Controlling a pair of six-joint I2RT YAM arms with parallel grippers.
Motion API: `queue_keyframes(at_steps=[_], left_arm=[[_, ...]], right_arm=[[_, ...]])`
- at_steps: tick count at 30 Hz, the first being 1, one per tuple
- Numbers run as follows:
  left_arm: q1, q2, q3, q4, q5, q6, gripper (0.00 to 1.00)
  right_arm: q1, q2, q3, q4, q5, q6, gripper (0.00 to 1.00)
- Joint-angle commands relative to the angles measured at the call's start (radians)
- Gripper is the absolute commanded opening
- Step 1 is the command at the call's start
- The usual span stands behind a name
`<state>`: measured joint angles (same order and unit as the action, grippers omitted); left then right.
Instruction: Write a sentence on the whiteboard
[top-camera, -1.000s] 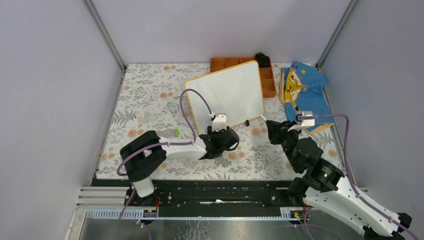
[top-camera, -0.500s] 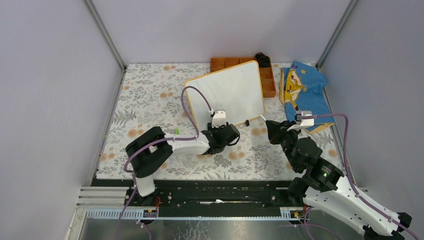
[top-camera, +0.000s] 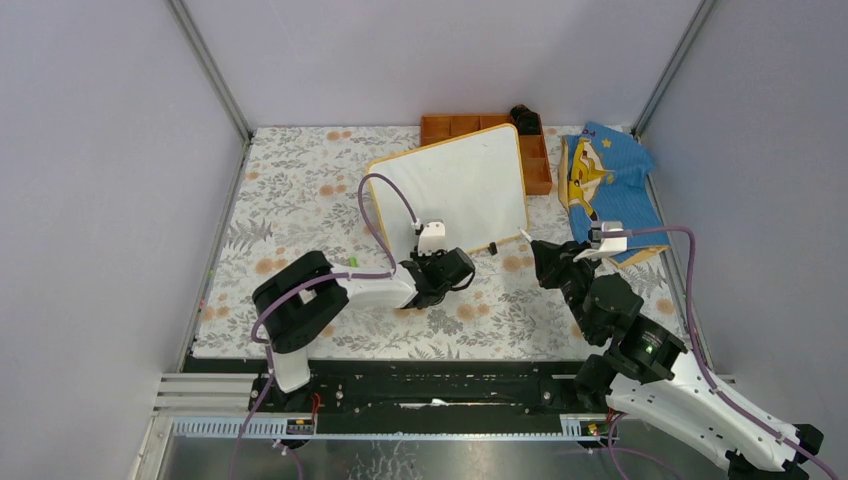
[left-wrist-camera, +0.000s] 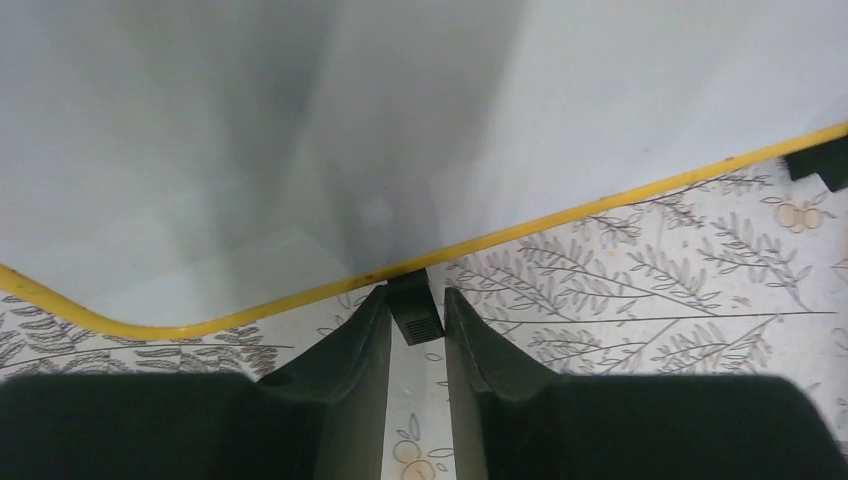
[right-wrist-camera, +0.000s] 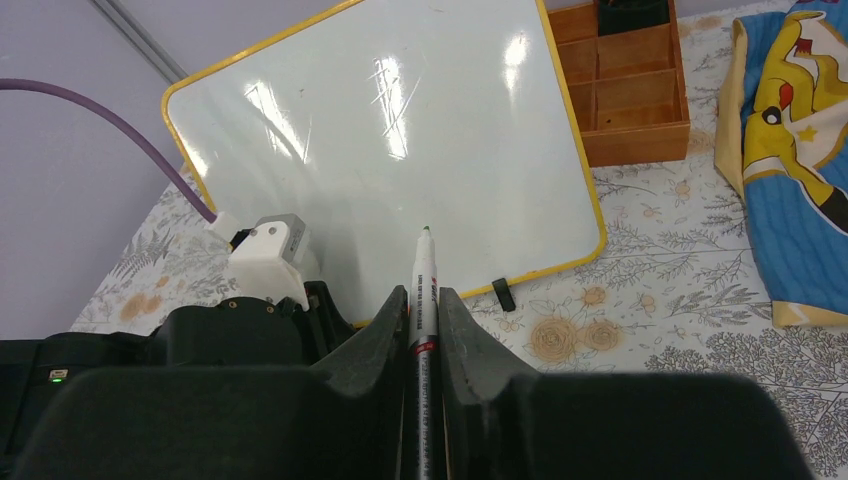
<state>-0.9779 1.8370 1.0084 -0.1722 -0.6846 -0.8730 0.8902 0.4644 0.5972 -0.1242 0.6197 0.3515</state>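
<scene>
The whiteboard (top-camera: 455, 190) stands tilted at the back middle of the floral mat, with a blank white face and a yellow-orange frame. No sentence shows on it in any view. My left gripper (top-camera: 441, 262) is at the board's lower edge. In the left wrist view its jaws (left-wrist-camera: 417, 292) are closing on the board's small black foot (left-wrist-camera: 415, 315), under the frame (left-wrist-camera: 600, 200). My right gripper (top-camera: 547, 257) is shut on a white marker (right-wrist-camera: 425, 262). The marker's bare tip points at the board (right-wrist-camera: 400, 130), a little short of its lower right part.
An orange compartment tray (top-camera: 470, 125) sits behind the board, with a black object (top-camera: 524, 118) in it. A blue cartoon cloth (top-camera: 605, 180) lies at the right. A small green cap (top-camera: 353, 264) lies on the mat left of my left gripper. A second black foot (right-wrist-camera: 504, 295) shows.
My left gripper has moved down and a little sideways at the board's lower edge. The right arm and marker have not moved.
</scene>
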Motion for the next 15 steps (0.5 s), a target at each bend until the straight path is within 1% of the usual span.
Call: queue_keyframes(at_steps=[1,6,11,15], left_arm=[[0.018,-0.033,-0.055,0.003,-0.055,-0.015,0.29],[0.022,-0.055,-0.092,0.016,-0.053,-0.013,0.26],[0.031,-0.087,-0.129,0.030,-0.051,0.002,0.25],[0.038,-0.123,-0.191,0.083,-0.015,0.041,0.23]], right_arm=[[0.001,0.008,0.014,0.023,0.028,-0.012,0.00],[0.000,0.012,0.016,0.021,0.025,-0.011,0.00],[0.000,0.014,0.020,0.014,0.024,-0.009,0.00],[0.001,0.016,0.020,0.014,0.019,-0.009,0.00]])
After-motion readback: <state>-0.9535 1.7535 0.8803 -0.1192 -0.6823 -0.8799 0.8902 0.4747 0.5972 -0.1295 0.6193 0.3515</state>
